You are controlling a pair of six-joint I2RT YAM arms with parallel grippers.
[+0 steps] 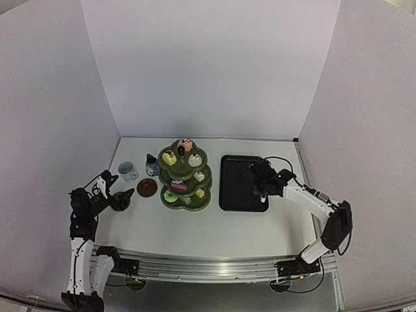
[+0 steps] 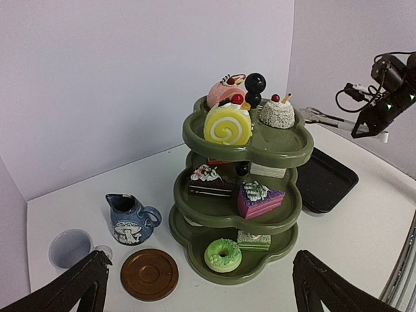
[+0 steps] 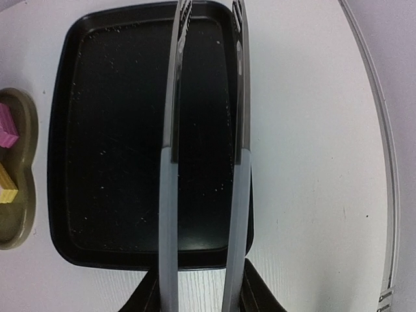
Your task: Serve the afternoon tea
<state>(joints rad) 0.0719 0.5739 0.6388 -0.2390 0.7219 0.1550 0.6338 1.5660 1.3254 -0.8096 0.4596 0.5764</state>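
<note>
the right gripper (image 1: 261,185) is clamped around the handle end of the metal tongs (image 3: 170,195), pressing their two arms almost parallel, likely so the tool can lift soft pieces that fingers would crush. the tongs hang over the black rectangular tray (image 3: 110,130), and nothing shows between their arms. the tiny colourful cakes (image 2: 227,125) sit on the dark green three-tier scalloped stand (image 2: 260,148), just left of the tray. the left gripper (image 1: 121,199) is spread wide and empty near the brown round coaster (image 2: 149,274), small blue-and-white pot (image 2: 132,220) and white mug (image 1: 127,171), probably placed there for the drinkware.
</note>
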